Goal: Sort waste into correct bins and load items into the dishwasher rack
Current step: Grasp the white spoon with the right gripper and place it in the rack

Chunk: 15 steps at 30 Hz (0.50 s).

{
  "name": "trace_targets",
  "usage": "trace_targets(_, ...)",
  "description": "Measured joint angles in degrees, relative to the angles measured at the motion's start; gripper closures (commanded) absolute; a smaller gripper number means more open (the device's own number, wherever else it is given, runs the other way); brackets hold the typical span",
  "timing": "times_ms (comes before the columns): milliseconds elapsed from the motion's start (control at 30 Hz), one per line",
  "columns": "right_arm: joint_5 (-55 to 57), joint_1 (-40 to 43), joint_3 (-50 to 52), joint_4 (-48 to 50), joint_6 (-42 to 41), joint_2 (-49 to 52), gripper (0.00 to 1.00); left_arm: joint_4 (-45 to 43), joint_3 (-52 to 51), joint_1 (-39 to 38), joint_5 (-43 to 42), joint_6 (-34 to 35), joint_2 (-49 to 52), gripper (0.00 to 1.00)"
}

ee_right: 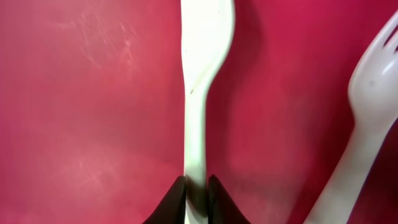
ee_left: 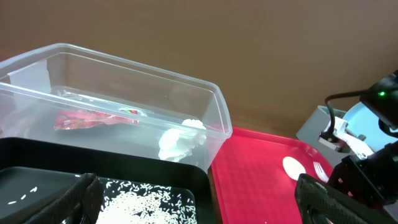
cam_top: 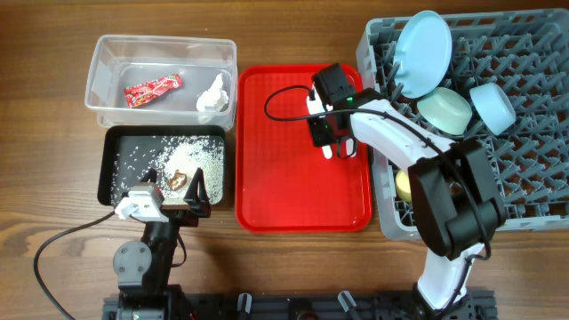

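My right gripper (ee_right: 197,186) is shut on the handle of the white spoon (ee_right: 200,81) at the red serving tray (cam_top: 284,191). The white fork (ee_right: 367,99) lies beside it on the right. In the overhead view the right gripper (cam_top: 327,142) is at the tray's upper right. My left gripper (ee_left: 199,208) is open and empty over the black tray (cam_top: 111,169), which holds rice (cam_top: 191,156) and a brown scrap (cam_top: 178,178). The clear tub (cam_top: 102,102) holds the red wrapper (cam_top: 153,89) and white napkin (cam_top: 213,98).
The grey rack (cam_top: 524,169) at the right holds the blue plate (cam_top: 422,53), two pale bowls (cam_top: 444,111) (cam_top: 492,105) and the yellow cup (cam_top: 403,184). The right arm reaches from the front right across the rack's left edge.
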State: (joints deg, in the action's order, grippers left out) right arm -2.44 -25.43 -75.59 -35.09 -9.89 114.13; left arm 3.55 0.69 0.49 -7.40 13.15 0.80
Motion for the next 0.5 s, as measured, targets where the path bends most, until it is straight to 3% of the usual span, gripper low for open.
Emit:
trace_targets(200, -0.6, 0.0, -0.5, -2.0, -0.4, -0.1, 0.95, 0.0, 0.0, 0.0, 0.0, 0.0, 0.0, 0.0)
trace_targets(267, -0.6, 0.0, -0.5, -2.0, -0.4, -0.1, 0.76, 0.0, 0.0, 0.0, 0.0, 0.0, 0.0, 0.0)
trace_targets(333, -0.5, -0.1, -0.5, -2.5, -0.7, 0.0, 0.73, 0.0, 0.0, 0.0, 0.0, 0.0, 0.0, 0.0)
trace_targets(367, -0.3, -0.1, -0.4, -2.6, -0.6, 0.5, 0.74, 0.0, 0.0, 0.0, 0.0, 0.0, 0.0, 0.0)
trace_targets(433, -0.3, -0.2, -0.4, -2.3, -0.6, 1.4, 0.89, 0.0, 0.0, 0.0, 0.0, 0.0, 0.0, 0.0)
trace_targets(500, -0.4, -0.3, -0.5, -1.9, -0.9, 1.7, 0.96, 0.0, 0.0, 0.0, 0.0, 0.0, 0.0, 0.0)
